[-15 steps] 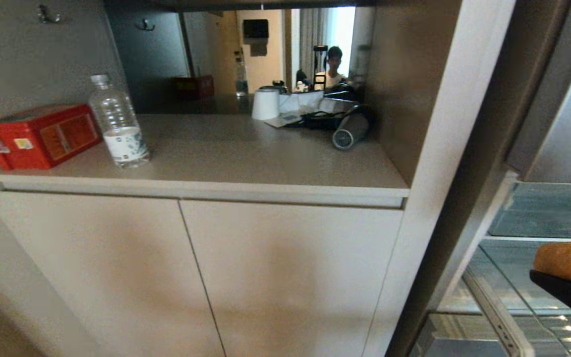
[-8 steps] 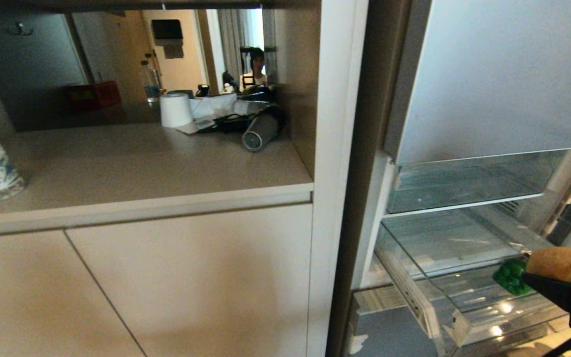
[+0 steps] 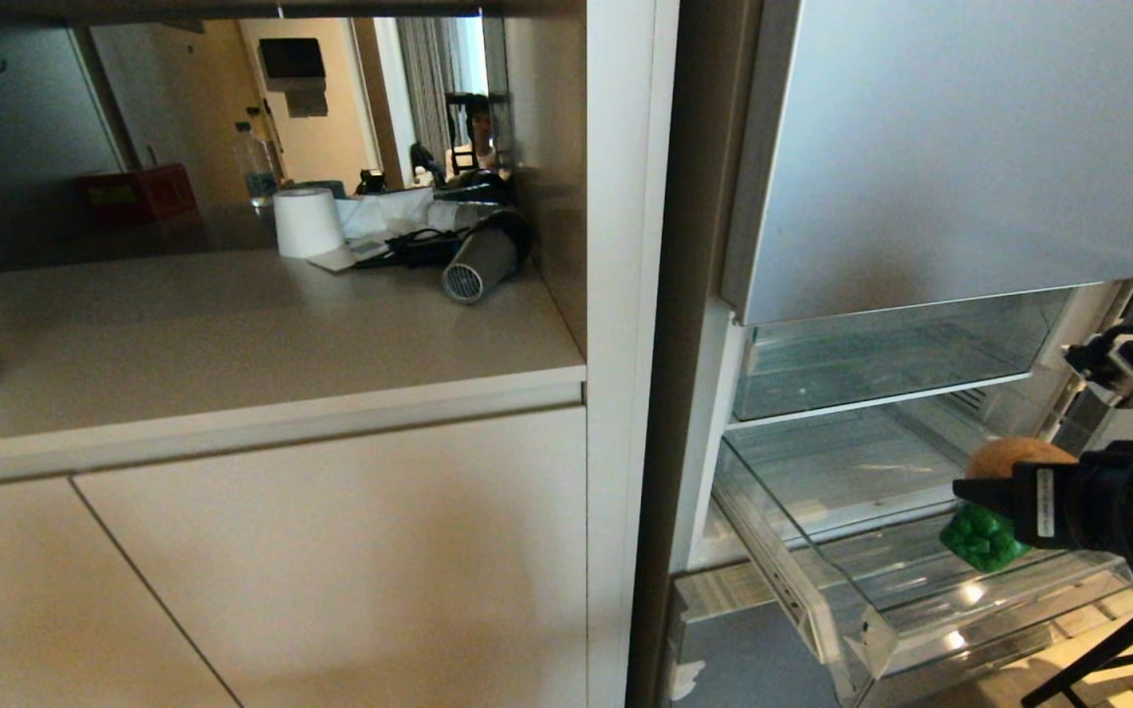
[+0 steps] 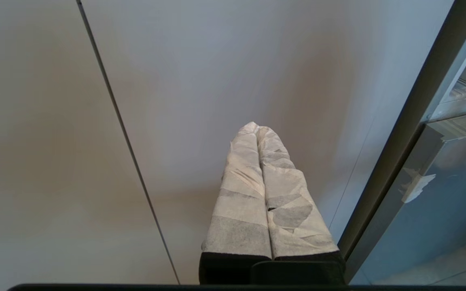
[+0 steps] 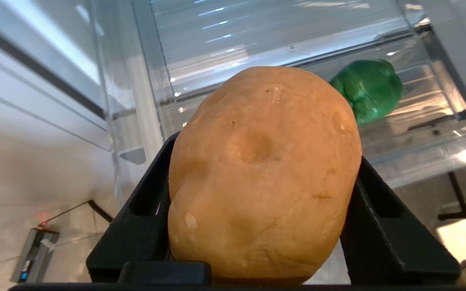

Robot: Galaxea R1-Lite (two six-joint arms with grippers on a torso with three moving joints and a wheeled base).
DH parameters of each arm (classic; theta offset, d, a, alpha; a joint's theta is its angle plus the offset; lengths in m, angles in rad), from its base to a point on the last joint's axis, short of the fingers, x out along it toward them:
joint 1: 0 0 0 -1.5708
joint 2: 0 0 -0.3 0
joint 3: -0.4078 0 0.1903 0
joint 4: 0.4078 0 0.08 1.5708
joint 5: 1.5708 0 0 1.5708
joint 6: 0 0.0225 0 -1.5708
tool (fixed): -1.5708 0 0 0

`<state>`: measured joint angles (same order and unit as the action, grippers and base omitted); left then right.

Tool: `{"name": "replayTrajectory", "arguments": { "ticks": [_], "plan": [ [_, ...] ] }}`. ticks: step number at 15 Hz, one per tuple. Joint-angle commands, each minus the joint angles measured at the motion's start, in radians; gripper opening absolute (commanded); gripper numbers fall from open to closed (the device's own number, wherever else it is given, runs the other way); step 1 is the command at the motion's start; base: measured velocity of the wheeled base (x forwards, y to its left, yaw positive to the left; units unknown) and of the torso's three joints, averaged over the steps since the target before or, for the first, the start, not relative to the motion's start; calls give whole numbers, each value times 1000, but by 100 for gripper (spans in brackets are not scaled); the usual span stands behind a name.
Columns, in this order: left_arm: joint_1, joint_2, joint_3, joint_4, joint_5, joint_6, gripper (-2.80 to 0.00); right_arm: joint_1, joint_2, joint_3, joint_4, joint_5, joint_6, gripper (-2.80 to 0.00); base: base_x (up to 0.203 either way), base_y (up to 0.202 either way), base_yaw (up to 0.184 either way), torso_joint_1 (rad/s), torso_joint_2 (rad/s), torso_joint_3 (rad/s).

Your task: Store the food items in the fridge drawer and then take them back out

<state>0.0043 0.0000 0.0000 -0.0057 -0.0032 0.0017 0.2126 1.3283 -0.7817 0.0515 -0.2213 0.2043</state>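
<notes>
Storing step, second item — carrying the potato [image 5: 263,173] toward the fridge drawer [image 3: 881,629], pulled out and open at the top. Gripping it across its width in the right gripper [image 5: 257,202], jaws spread about halfway and pressing on both sides. Hanging level just in front of the drawer's far end, above the green bell pepper [image 5: 368,91] already lying on the drawer floor. Resting the left gripper [image 4: 268,194] by the cabinet door [image 4: 176,81], jaws closed together, holding nothing. Needing next, by the look of it — reaching over the clear front wall, lowering beside the pepper rather than onto it, then opening the jaws.
</notes>
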Motion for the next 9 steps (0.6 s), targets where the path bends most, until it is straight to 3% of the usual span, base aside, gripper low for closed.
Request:
{"name": "replayTrajectory", "arguments": {
  "ticks": [1, 5, 9],
  "plan": [
    [0, 0, 3, 0, 0, 0, -280, -23, 102, -39, 2, 11, 0, -280, 0, 0, 0, 0, 0, 0],
    [0, 0, 3, 0, 0, 0, -280, -104, 208, -70, 3, 31, -19, -280, 0, 0, 0, 0, 0, 0],
    [0, 0, 3, 0, 0, 0, -280, -133, 295, -97, -17, 43, -12, -280, 0, 0, 0, 0, 0, 0]
  ]
}}
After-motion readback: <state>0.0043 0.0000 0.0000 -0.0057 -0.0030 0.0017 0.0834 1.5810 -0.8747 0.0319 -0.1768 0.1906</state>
